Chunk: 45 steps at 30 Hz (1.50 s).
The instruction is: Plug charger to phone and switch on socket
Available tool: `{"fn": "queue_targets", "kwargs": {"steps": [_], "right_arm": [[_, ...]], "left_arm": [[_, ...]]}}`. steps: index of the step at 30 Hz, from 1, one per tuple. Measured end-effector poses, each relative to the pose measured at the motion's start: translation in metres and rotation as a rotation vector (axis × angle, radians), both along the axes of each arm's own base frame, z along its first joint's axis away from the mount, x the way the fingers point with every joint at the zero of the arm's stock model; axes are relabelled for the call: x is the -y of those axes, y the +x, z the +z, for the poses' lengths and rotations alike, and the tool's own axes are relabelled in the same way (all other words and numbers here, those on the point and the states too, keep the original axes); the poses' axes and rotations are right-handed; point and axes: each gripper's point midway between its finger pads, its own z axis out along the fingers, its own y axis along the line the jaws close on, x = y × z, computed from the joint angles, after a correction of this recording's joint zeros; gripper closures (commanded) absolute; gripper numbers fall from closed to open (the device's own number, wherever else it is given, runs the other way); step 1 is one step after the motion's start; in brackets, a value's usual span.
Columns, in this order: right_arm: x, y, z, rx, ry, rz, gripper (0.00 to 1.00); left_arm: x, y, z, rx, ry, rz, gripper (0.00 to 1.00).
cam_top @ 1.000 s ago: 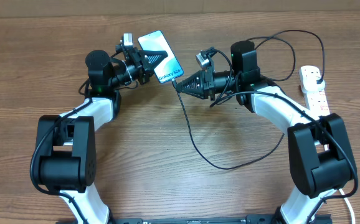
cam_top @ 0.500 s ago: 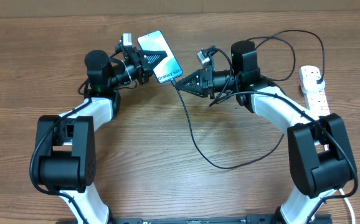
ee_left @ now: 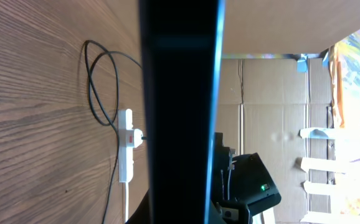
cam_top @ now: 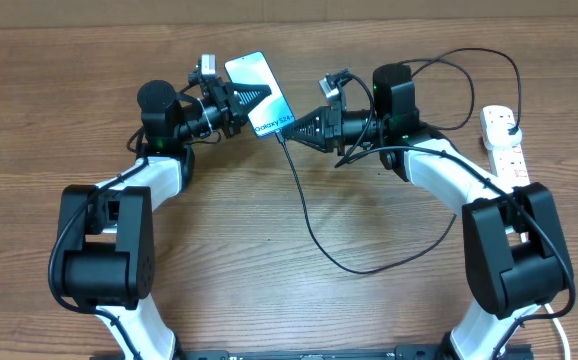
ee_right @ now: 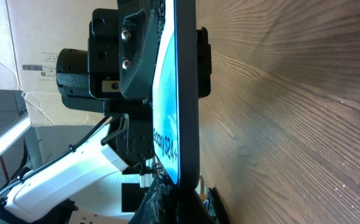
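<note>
My left gripper is closed on the side of the phone and holds it, screen facing up. My right gripper is clamped on the connector end of the charger, at the phone's bottom edge; I cannot tell if the tip is inside. The socket lies at the far right.

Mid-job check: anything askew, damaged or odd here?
Nothing stands out. The left hand grips the phone; the right hand holds the charger at its bottom edge, slack looping toward the socket.
</note>
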Motion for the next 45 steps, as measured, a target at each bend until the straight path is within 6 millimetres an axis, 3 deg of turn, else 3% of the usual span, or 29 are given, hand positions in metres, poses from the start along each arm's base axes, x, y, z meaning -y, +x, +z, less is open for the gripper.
{"fn": "queue_targets", "kwargs": {"steps": [6,13,17,22,28,35,41,45], "right_arm": [[0.005,0.0,0.004,0.032,0.017,0.019,0.95],[0.026,0.002,0.016,0.107,0.056,0.044,0.57],[0.037,0.001,0.03,0.165,0.063,0.042,0.46],[0.038,-0.013,0.036,0.169,0.04,0.057,0.42],[0.03,-0.027,0.013,0.119,-0.046,0.059,0.43],[0.001,-0.04,0.003,0.196,-0.101,0.104,0.66],[0.001,-0.036,-0.001,0.216,-0.129,0.082,0.78],[0.001,-0.035,-0.002,0.217,-0.135,0.077,0.79]], "left_arm": [[0.001,-0.001,0.0,0.002,0.0,-0.003,0.96],[0.006,-0.004,0.0,0.007,0.003,-0.023,0.96],[0.008,-0.007,0.0,0.008,0.002,-0.041,0.96],[0.008,-0.007,0.0,0.01,0.003,-0.044,0.96],[0.008,-0.007,0.0,0.01,0.003,-0.043,0.96],[0.008,-0.007,0.0,0.009,0.003,-0.043,0.96],[0.008,-0.007,0.0,0.009,0.003,-0.044,0.96],[0.008,-0.008,0.0,0.009,0.003,-0.047,0.96]]}}
